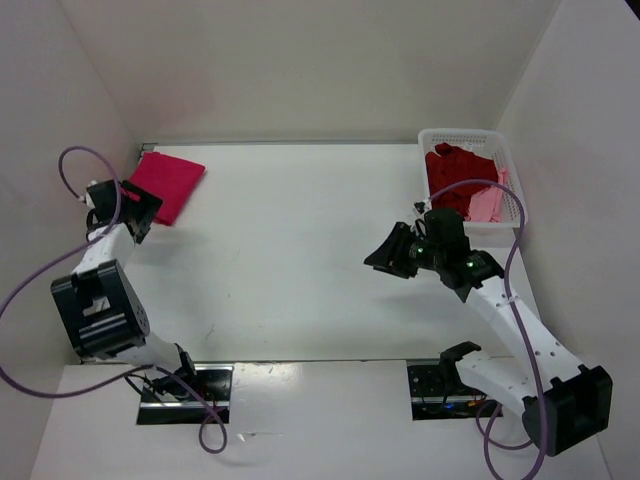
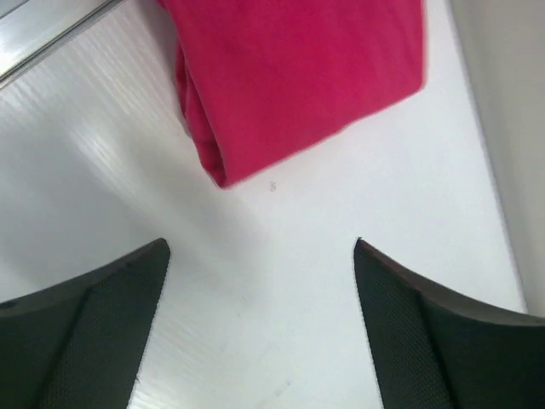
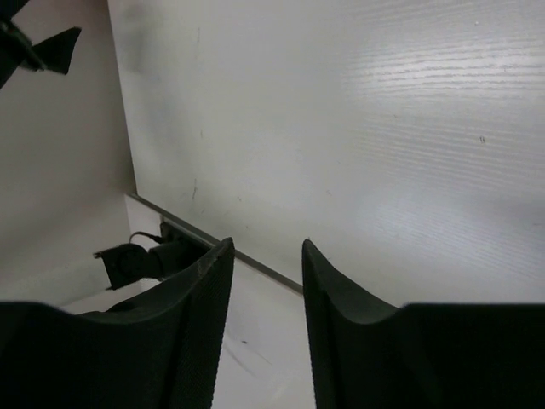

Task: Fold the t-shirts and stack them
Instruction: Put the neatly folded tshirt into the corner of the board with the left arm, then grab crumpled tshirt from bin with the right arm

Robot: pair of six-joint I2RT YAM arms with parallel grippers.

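A crimson-magenta t-shirt point(image 1: 168, 184) lies folded at the table's far left corner; it also shows in the left wrist view point(image 2: 298, 77). My left gripper point(image 1: 135, 207) is just on the near side of it, open and empty point(image 2: 262, 247), jaws wide apart over bare table. A darker red t-shirt point(image 1: 455, 180) and a light pink t-shirt point(image 1: 488, 205) lie crumpled in the white basket point(image 1: 458, 135) at the far right. My right gripper point(image 1: 386, 256) hovers over the table left of the basket, its jaws a little apart and empty point(image 3: 267, 244).
White walls close in the table on the left, back and right. A metal strip point(image 1: 300, 362) runs along the table's near edge, with the arm bases and purple cables point(image 1: 70, 165) on the near side of it. The left arm's base point(image 3: 140, 260) shows in the right wrist view.
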